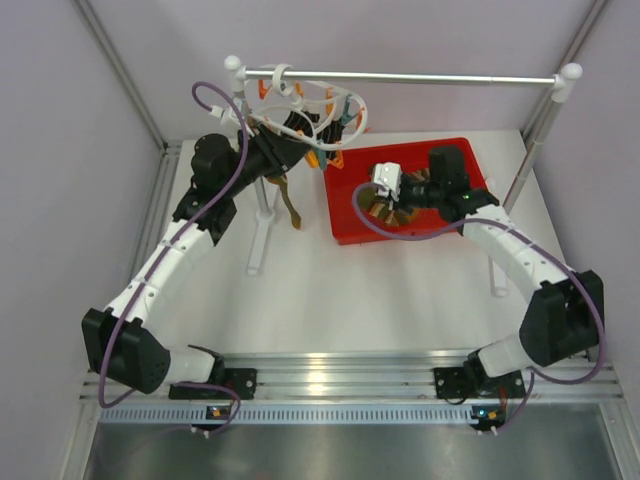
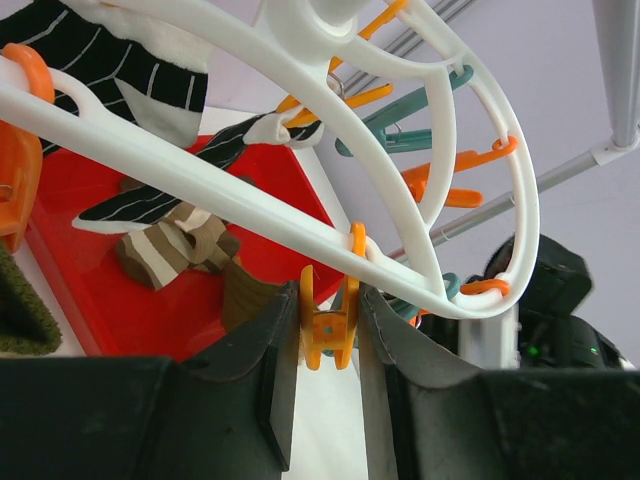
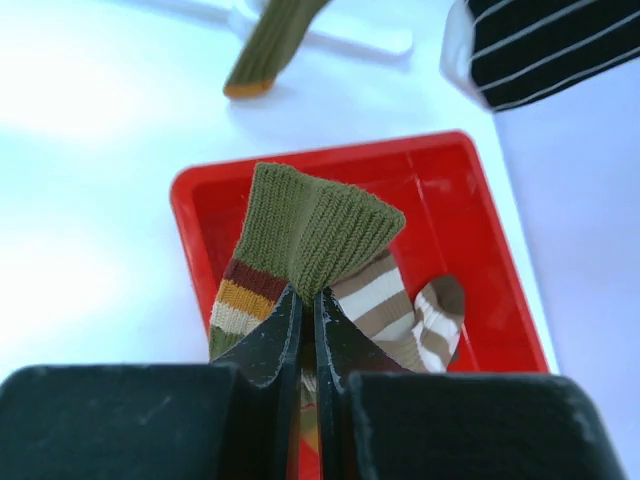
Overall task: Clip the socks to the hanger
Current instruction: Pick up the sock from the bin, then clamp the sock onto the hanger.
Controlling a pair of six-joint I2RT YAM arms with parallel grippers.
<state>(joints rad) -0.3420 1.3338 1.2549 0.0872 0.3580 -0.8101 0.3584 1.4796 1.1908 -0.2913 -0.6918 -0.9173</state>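
L gripper (image 2: 328,345): a small orange plastic clip (image 2: 327,322), hard and fork-shaped, is pinched btwn the two matte black fingers (image 2: 265,385). The gap is narrow, and both inner faces are seen touching the clip's sides. The clip is hung by an orange loop from the white plastic oval-ring hanger (image 2: 200,180), smooth w/ curved ribs, which is spread above and beyond the fingertips. More clips, teal and orange (image 2: 455,160), are strung along the rim up and right of the fingers. A black sock w/ thin white stripes (image 2: 110,60) is fastened to the hanger, up and left of the fingers. Lower left, past the L finger, a red plastic tray (image 2: 90,310) is seen w/ a brown-and-cream striped sock (image 2: 165,250) crumpled in it.

R gripper (image 3: 308,312): the fingers are closed tight on an olive rib-knit sock (image 3: 315,225), w/ almost no gap. The ribbed cuff is fanned out just beyond the fingertips; maroon, yellow and cream bands are seen to their left. The sock is held over the tray. The brown-and-cream sock is lying just right of the fingertips, touching the olive one. Far beyond the fingers, a 2nd olive sock w/ orange toe (image 3: 262,50) is seen dangling, w/ the white table (image 3: 90,150) behind it. In the top view the hanger is hooked on a thin silver metal rail (image 1: 420,77).
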